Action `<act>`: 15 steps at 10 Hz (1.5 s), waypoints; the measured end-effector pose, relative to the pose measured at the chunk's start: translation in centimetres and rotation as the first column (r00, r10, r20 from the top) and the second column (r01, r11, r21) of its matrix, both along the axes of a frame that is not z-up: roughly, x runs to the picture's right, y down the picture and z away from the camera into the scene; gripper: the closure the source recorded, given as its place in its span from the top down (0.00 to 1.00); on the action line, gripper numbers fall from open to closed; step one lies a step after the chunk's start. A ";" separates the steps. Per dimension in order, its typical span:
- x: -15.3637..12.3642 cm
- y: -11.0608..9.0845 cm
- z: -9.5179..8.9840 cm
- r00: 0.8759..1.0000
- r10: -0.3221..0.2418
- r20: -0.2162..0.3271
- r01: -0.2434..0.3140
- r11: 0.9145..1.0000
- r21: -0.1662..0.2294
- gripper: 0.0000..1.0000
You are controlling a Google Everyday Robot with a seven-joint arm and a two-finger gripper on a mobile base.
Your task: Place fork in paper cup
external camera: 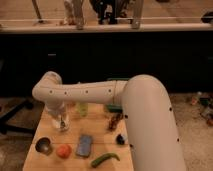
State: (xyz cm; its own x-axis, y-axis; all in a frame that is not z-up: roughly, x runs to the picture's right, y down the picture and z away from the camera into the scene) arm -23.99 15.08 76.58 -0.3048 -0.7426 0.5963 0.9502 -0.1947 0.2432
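My white arm reaches from the right across a wooden table to its far left. The gripper hangs down from the wrist over the table's left part, well above the surface. A grey round cup-like vessel sits at the front left, just in front of and left of the gripper. I cannot make out a fork; it may be hidden at the gripper.
On the table are an orange round fruit, a blue pouch, a green pepper, a yellow-green cup, a brown item, a dark item and a green box. A dark counter stands behind.
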 end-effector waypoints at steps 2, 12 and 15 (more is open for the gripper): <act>0.0 0.1 0.0 1.000 0.000 0.000 0.000 1.000 -0.004 0.00; 0.1 0.2 0.1 1.000 0.000 -0.001 0.000 1.000 -0.005 0.80; 0.1 0.2 0.1 1.000 0.000 0.000 0.000 1.000 -0.005 0.80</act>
